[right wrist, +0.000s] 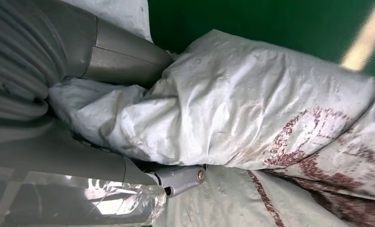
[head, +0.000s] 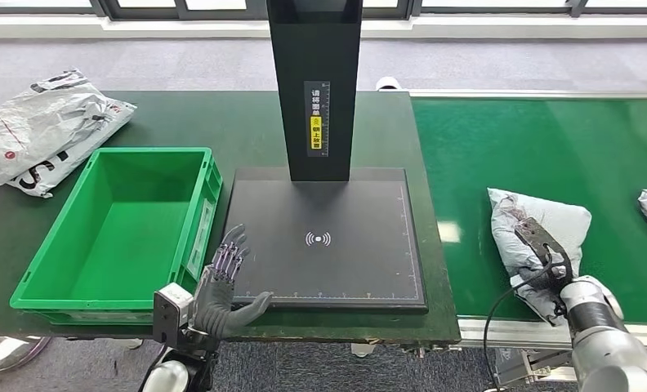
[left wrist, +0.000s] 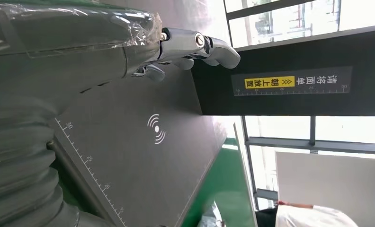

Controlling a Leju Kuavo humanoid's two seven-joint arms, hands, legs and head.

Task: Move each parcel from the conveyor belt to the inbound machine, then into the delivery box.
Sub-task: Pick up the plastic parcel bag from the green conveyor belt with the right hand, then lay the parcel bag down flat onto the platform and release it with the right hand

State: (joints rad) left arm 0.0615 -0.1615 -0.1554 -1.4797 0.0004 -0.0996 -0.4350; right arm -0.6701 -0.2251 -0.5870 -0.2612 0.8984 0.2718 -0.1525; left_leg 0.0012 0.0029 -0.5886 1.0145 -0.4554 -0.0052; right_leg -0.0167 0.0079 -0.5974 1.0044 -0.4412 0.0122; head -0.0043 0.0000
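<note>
We see conveyor belt [head: 549, 147], inbound machine [head: 328, 237], delivery box [head: 124, 220]. Parcel [head: 541, 237] on belt near edge: soft poly bag, prob light, slippery; bunch mid-fold. Right hand [head: 545, 245] fingers clamp it. Left hand [head: 226, 273] fingers spread, holding nothing.

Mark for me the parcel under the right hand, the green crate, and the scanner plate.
parcel [head: 559, 219]: head view, its upper white face.
green crate [head: 46, 256]: head view, left rim.
scanner plate [head: 361, 269]: head view, bare dark surface.
right hand [head: 542, 245]: head view, its back.
</note>
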